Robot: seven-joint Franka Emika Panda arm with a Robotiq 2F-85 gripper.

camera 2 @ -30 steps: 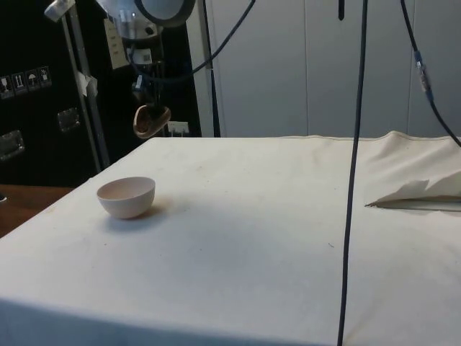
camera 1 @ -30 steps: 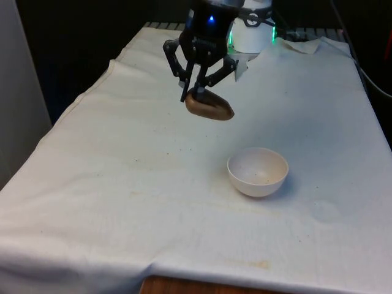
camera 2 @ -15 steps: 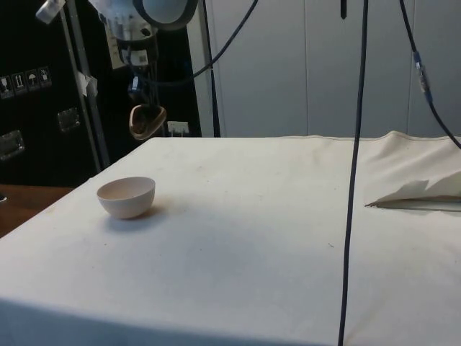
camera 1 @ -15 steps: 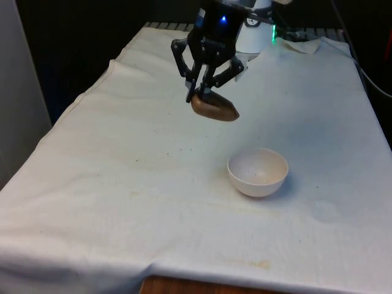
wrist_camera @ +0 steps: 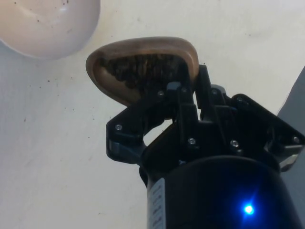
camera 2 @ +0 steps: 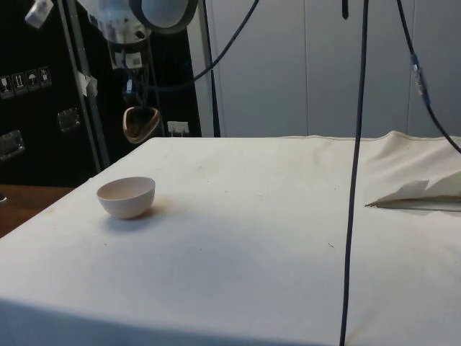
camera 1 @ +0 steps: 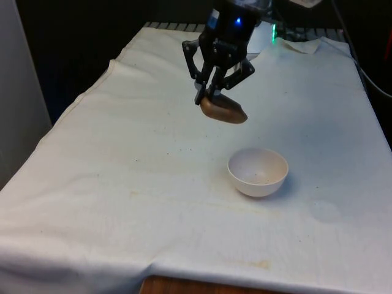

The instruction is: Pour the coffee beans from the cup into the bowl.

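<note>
Cup (camera 1: pixel 223 109): brown, wooden-looking, with the coffee beans (wrist_camera: pixel 143 70) in it. We carry it in the air, left of and beyond the bowl (camera 1: pixel 258 171) in the front view, not yet over it. Gripper (camera 1: pixel 214 92) jaws are clamped on the cup's rim, holding it tilted, we judge so the beans stay in during transit. Bowl is white, upright on the cloth (camera 1: pixel 122 184), well below the cup, only specks inside. Arm comes down from the far end, wrist roughly vertical, fingers pointing at the table.

White rounded arm (camera 2: pixel 155 11); black gripper (camera 1: pixel 215 92), linkage fingers (wrist_camera: pixel 138 121) studded with small screws.
</note>
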